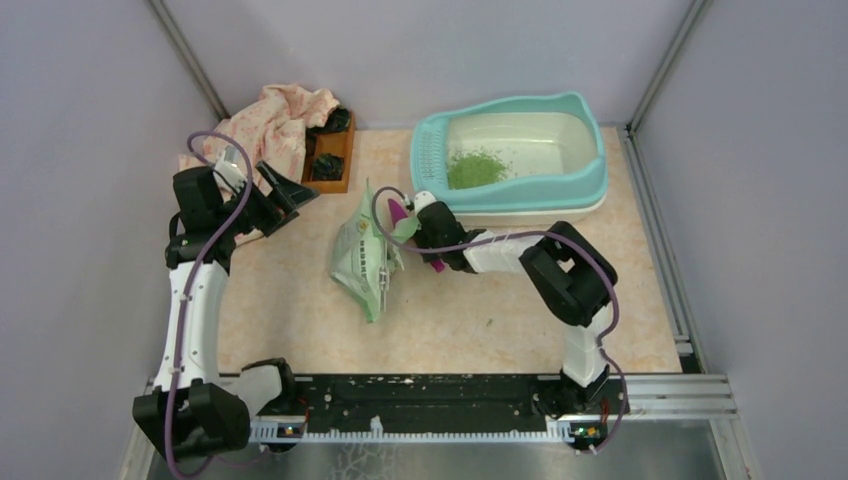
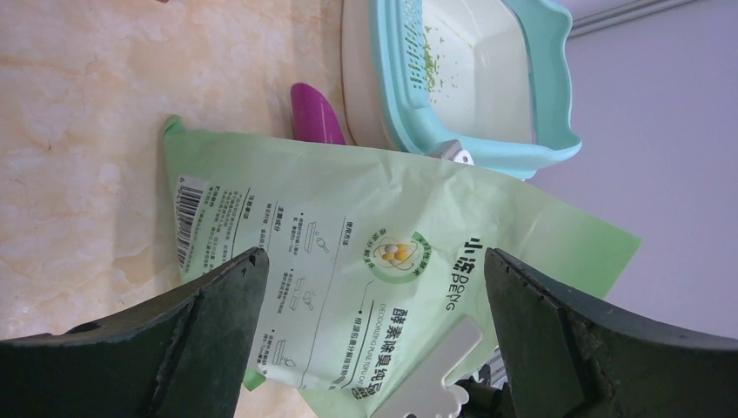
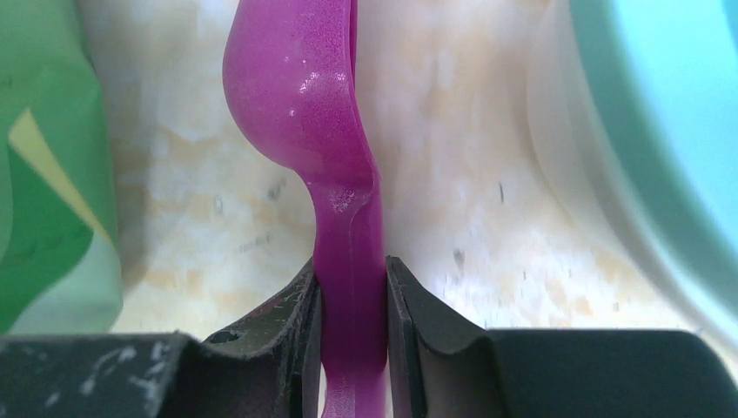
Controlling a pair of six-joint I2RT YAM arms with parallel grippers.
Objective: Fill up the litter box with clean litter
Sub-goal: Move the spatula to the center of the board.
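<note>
Scoop grip: the right claw (image 3: pixel 352 340) is closed narrow on the handle of the purple scoop (image 3: pixel 296 96), with one pad on each side. The bowl projects ahead of the fingertips, and its contents cannot be determined.
Left claw: the left claw (image 2: pixel 374 296) is spread wide and holds nothing. The pale green bag (image 2: pixel 392 252) lies ahead of it, apart from both fingers.
Litter box: the litter box (image 1: pixel 590 170) stands just beside the right claw, on the side away from the bag, with its perforated teal ledge at the nearer end.
Clean litter: the clean litter (image 1: pixel 475 168) forms a small green pile in the basin just beyond the ledge. Most of the basin floor is bare, so the fill is judged to be at an early stage.
Step in hand: judged to be securing the scoop for a load from the bag.
Grip check: confirm that both pads bear squarely on the handle before lifting. A handle this thin is likely to twist between the pads.
Bowl attitude: hold the bowl level once it is loaded, and tilt it only when it is over the basin.
Bag support: the bag is bulky and stands propped up on the tabletop (image 1: pixel 480 320). The left claw is best placed to hold its mouth open.
Path: carry the load over the teal rim, clear of the ledge, so that granules do not lodge in the perforations.
Risk: granules spilling onto the tabletop between the bag and the litter box.
</note>
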